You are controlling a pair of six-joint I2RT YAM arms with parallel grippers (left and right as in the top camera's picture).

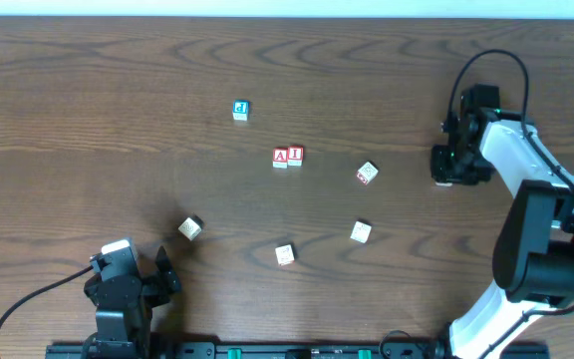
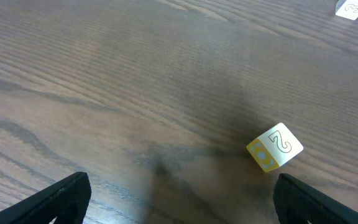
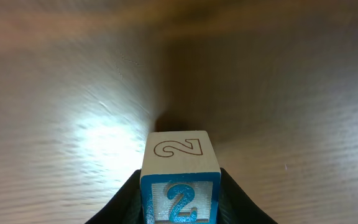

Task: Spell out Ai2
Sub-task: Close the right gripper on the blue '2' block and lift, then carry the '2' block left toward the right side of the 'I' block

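Note:
Red A block (image 1: 280,157) and red I block (image 1: 296,155) sit side by side at the table's middle. My right gripper (image 1: 446,163) is at the right side, shut on a blue 2 block (image 3: 181,183) that fills the bottom of the right wrist view; the block is hidden in the overhead view. My left gripper (image 1: 157,282) is open and empty at the front left. A yellow 2 block (image 2: 275,147) lies just ahead of it, and it also shows in the overhead view (image 1: 190,228).
A blue block (image 1: 240,110) lies at the back middle. A red-marked block (image 1: 367,174) lies right of the A and I pair. Two pale blocks (image 1: 361,231) (image 1: 285,255) lie toward the front middle.

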